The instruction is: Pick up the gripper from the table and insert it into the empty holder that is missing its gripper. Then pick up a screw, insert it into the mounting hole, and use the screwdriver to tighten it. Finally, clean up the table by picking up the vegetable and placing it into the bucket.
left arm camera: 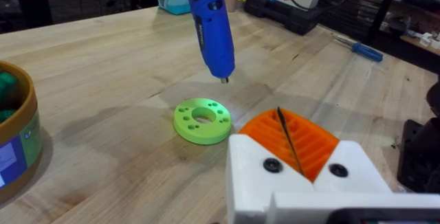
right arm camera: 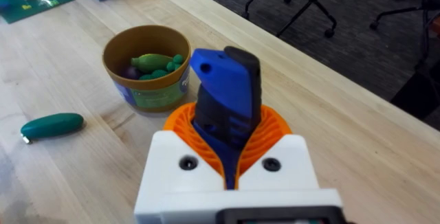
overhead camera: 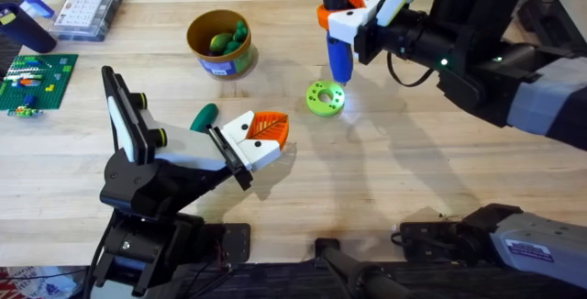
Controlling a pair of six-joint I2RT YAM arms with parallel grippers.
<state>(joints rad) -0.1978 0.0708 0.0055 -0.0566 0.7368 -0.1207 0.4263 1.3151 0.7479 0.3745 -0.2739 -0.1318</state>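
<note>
My right gripper (overhead camera: 344, 16) is shut on a blue screwdriver (overhead camera: 337, 38), held upright with its tip just above a lime-green ring (overhead camera: 325, 98). The wrist view has the screwdriver (right arm camera: 227, 107) clamped between the orange pads (right arm camera: 268, 124). A dark green vegetable (overhead camera: 204, 116) lies on the table beside my left gripper (overhead camera: 266, 134), which is shut with nothing in it. The vegetable (right arm camera: 51, 126) rests a little way from the tan bucket (overhead camera: 246, 56), which holds green toys. From the left wrist I see the ring (left arm camera: 201, 119) and screwdriver (left arm camera: 213, 28) ahead. Any screw is too small to tell.
A clear parts box (overhead camera: 87, 10) and a green baseplate (overhead camera: 35, 81) sit at the far left. A second blue screwdriver (left arm camera: 361, 49) lies on the table's far side. Dark equipment (overhead camera: 459, 235) sits at the front right edge. Bare wood stretches between ring and front edge.
</note>
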